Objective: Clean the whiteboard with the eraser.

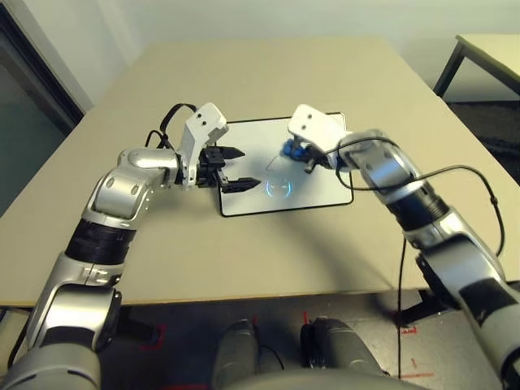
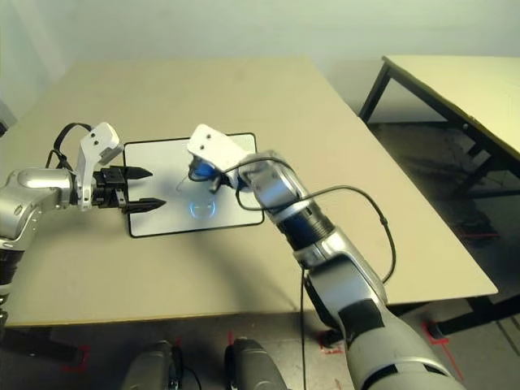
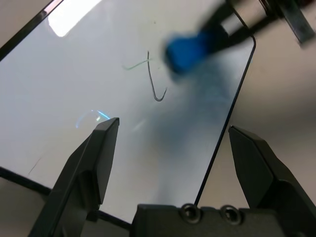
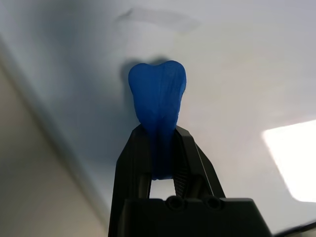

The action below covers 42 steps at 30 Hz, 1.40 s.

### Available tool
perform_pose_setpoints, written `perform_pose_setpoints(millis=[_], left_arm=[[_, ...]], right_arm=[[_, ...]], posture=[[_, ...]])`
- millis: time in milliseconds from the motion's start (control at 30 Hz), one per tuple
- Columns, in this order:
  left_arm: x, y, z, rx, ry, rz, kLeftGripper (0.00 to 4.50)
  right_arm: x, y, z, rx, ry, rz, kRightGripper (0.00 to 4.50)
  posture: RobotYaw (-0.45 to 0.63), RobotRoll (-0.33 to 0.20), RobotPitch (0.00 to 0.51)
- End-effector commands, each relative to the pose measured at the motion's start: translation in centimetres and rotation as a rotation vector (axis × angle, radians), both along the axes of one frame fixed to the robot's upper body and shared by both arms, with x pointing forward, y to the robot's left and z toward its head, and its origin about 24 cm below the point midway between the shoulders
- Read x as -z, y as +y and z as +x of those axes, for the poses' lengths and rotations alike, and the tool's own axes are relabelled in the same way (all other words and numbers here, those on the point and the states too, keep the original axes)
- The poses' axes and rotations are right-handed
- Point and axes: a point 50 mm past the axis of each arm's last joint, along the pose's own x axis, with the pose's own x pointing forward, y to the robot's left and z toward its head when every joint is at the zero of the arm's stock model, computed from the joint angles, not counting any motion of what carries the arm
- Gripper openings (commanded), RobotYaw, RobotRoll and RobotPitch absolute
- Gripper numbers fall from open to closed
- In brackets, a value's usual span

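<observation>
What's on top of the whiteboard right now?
Thin dark and green marks show on the whiteboard; the eraser, in the right gripper, hides whatever is behind it.

whiteboard (image 1: 244, 146): white, black frame | eraser (image 4: 158, 94): solid blue | scribbles (image 3: 153, 85): dark, green | table (image 1: 187, 260): beige

My eye views look forward and down over both forearms; close wrist views face the board (image 1: 244, 175) they share.
</observation>
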Motion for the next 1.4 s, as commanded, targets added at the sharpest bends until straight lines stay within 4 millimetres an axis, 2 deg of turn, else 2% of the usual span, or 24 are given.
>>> perform_pose_setpoints(millis=[33,167,367,500,567,767,867,967,1200,1300,1400], left_arm=[[0.0,0.2,0.0,-0.006,0.005,0.006,4.50],[0.0,0.1,0.2,-0.004,0.004,0.006,4.50],[0.0,0.1,0.2,-0.003,0.001,0.005,4.50],[0.0,0.0,0.1,-0.004,0.002,0.002,4.50],[0.1,0.1,0.1,-0.005,0.003,0.002,4.50],[0.2,0.1,0.1,-0.008,0.008,0.004,4.50],[0.2,0.4,0.1,-0.014,0.010,0.010,4.50],[0.1,0.7,0.1,-0.025,0.010,0.016,4.50],[0.0,1.5,0.2,-0.054,0.011,0.031,4.50],[0.1,1.6,0.1,-0.057,0.014,0.032,4.50],[0.1,1.6,0.0,-0.059,0.015,0.031,4.50]], right_arm=[[0.6,0.1,-1.0,-0.018,0.040,-0.039,0.57],[0.4,0.2,-0.5,-0.005,0.027,-0.044,0.57],[-1.7,0.0,1.8,0.048,-0.059,-0.030,0.57],[-2.2,-0.1,2.6,0.066,-0.086,-0.027,0.57],[-2.1,0.1,2.3,0.049,-0.079,-0.027,0.57],[-0.5,1.5,-0.2,-0.054,-0.017,-0.037,0.57],[-0.2,1.9,-0.5,-0.077,-0.010,-0.048,0.57],[-0.9,2.2,0.6,-0.060,-0.042,-0.039,0.57],[-4.8,2.9,4.6,0.019,-0.182,0.029,0.57],[-5.0,3.3,4.7,0.010,-0.190,0.040,0.57],[-4.1,3.7,3.7,-0.034,-0.157,0.027,0.57]], posture=[[-0.03,0.000,0.046],[-0.03,0.000,0.043],[-0.03,0.000,0.042],[-0.03,0.000,0.041],[-0.03,0.000,0.041],[-0.03,0.000,0.044],[-0.02,0.000,0.044],[-0.02,0.000,0.043],[-0.01,0.000,0.042],[0.00,0.000,0.038],[0.00,0.000,0.038]])
